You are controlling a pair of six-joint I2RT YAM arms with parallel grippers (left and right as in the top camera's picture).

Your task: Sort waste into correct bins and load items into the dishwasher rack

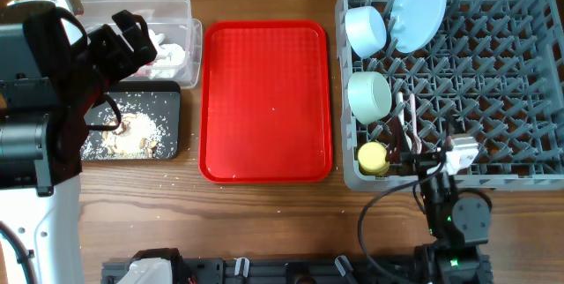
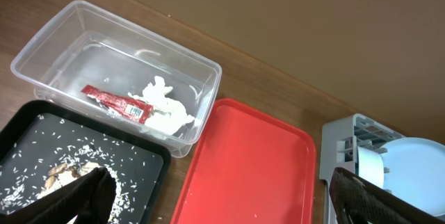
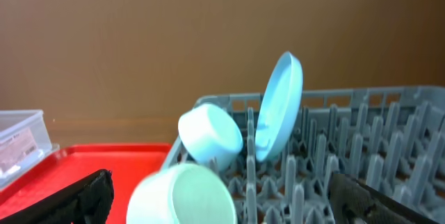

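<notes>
Wrapper (image 2: 115, 104) in left wrist view only (arm (image 1: 48, 81) hides it overhead) | left claw (image 2: 222, 200), right claw (image 3: 222, 200) released

Robot lab: arms (image 1: 44, 116) over wooden table (image 1: 264, 222)

Matte black around the left gripper (image 1: 137, 41), backed by grey cylindrical joint housings (image 1: 22, 138) and a white column (image 1: 53, 231) farther behind it; likewise black behind the right gripper (image 1: 432, 150), with a white block (image 1: 463, 152) at its base, looping black cables (image 1: 370, 222) and small green lights (image 1: 454, 260) farther back.
</notes>
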